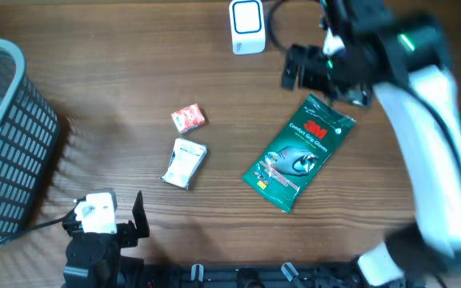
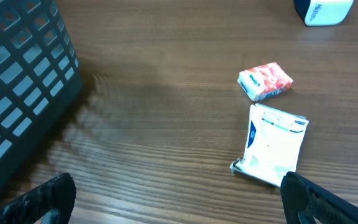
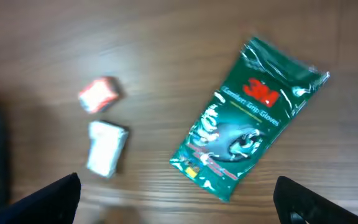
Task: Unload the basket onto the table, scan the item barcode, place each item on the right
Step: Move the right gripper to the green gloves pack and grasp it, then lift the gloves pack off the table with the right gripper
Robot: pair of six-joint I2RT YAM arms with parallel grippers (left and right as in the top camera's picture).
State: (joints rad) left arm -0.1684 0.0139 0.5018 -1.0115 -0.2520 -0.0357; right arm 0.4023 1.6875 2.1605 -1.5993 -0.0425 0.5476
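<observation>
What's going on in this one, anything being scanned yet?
Nothing is held right now. The right arm hovers, blurred, near the far end of the green 3M glove packet, which lies flat on the table; its jaws are open and empty. The left arm sits at the near edge, jaws open, facing a small red packet and a white packet. A white box, probably the scanner, stands at the far edge.

Overhead camera looked straight down, far off, whole table (image 1: 134,64) in frame. Left wrist camera sat low and close, faced obliquely across wood toward basket (image 2: 23,68), red packet (image 2: 265,81), white packet (image 2: 271,144). Right wrist camera hung higher, looked nearly straight down on green glove pack (image 3: 247,134). Both packets showed in all three views; green glove pack only in overhead and right wrist.
</observation>
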